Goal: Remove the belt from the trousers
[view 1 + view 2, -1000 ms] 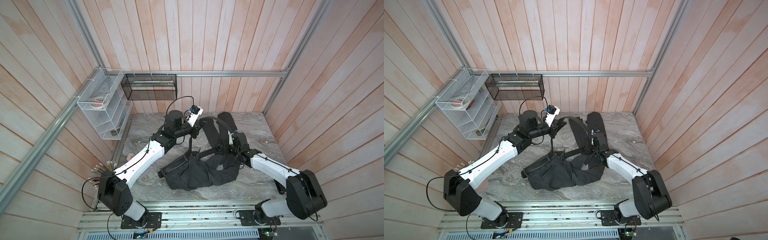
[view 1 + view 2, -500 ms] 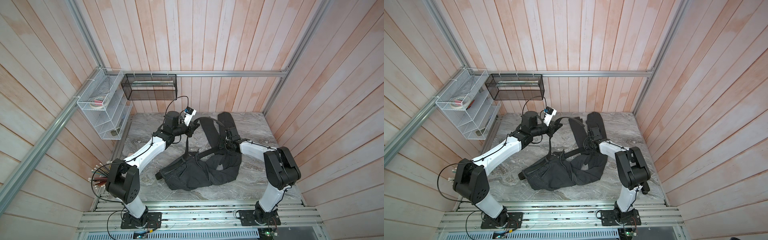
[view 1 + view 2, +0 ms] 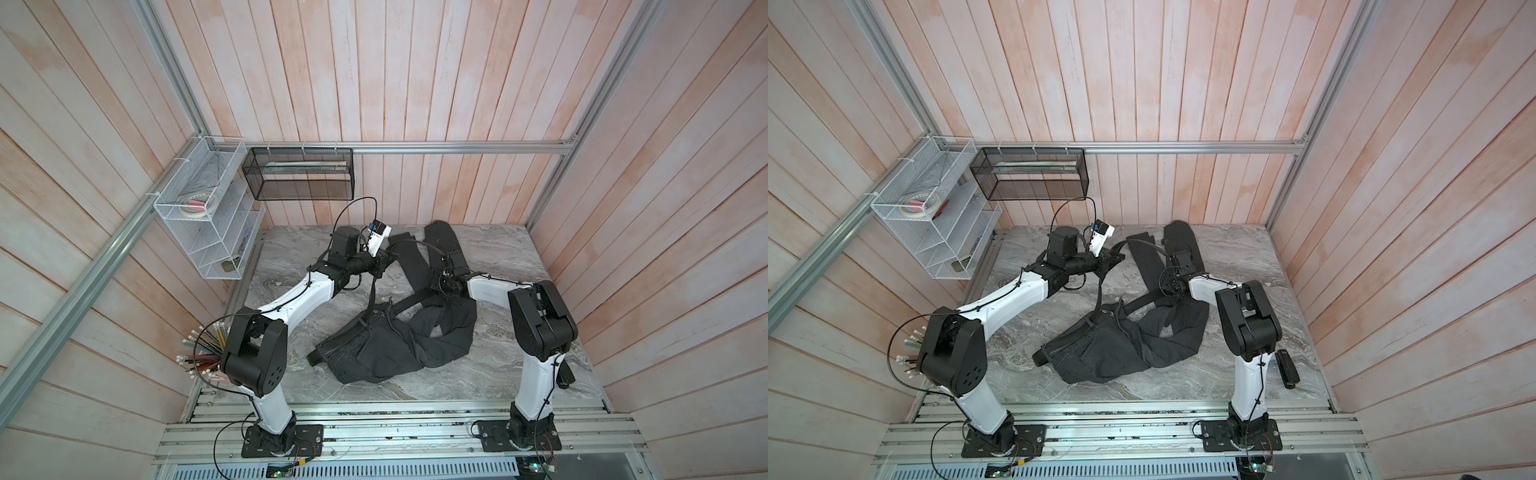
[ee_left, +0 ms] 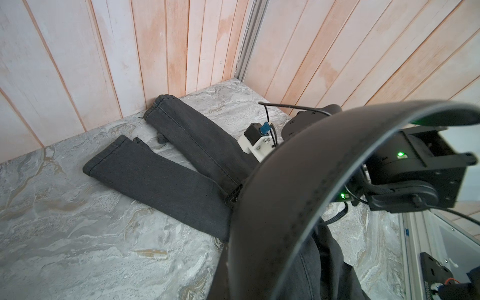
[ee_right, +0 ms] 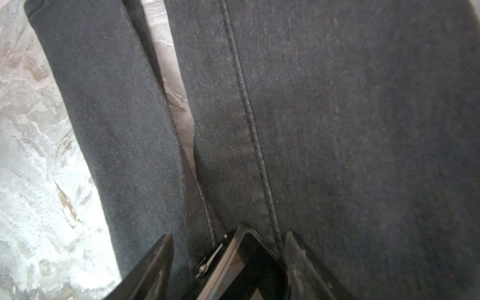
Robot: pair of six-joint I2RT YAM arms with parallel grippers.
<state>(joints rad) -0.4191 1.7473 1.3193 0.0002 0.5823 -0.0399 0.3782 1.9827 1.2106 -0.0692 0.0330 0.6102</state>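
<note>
Where the marbled desk [image 3: 498,257] fills both top views, twelve o'clock being the back wall: trousers [image 3: 374,353], charcoal, waist heaped at centre, both legs running toward twelve. Belt [image 3: 372,291], black strap, runs straight up from the waistband at the heap's eleven o'clock edge to the left hand [image 3: 380,268], which is clamped on it above the desk; the rest arcs toward one o'clock. Right hand [image 5: 228,235], low over the legs at the heap's one o'clock, has its fingers [image 5: 155,262] parted around a dark buckle [image 5: 246,259], not closed on it.
</note>
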